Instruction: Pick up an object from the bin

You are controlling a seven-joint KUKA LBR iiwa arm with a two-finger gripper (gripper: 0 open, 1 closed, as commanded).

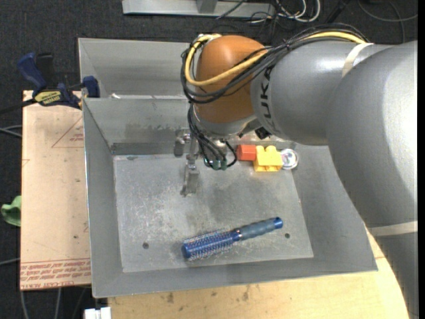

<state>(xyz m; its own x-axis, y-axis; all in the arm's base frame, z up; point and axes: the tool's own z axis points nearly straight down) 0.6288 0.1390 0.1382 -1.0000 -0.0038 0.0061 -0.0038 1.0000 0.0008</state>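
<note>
Gripper (190, 178): above the bare bin (143, 211) floor; open or closed, cannot tell.
Blue brush (232, 238): nearer, slightly right; long axis left-right.

We see even, moderately bright light falling from overhead. A soft sheen lies on the rounded orange wrist cover (222, 58) and the smooth grey arm casing (332, 92). Inside the scuffed grey metal bin (99, 191) we find only faint, diffuse shadows beneath the arm.

Grey rounded arm (332, 92), dark KUKA lettering (261, 96); glossy orange wrist cover (226, 78); yellow, black cables (190, 62) looped round.
</note>
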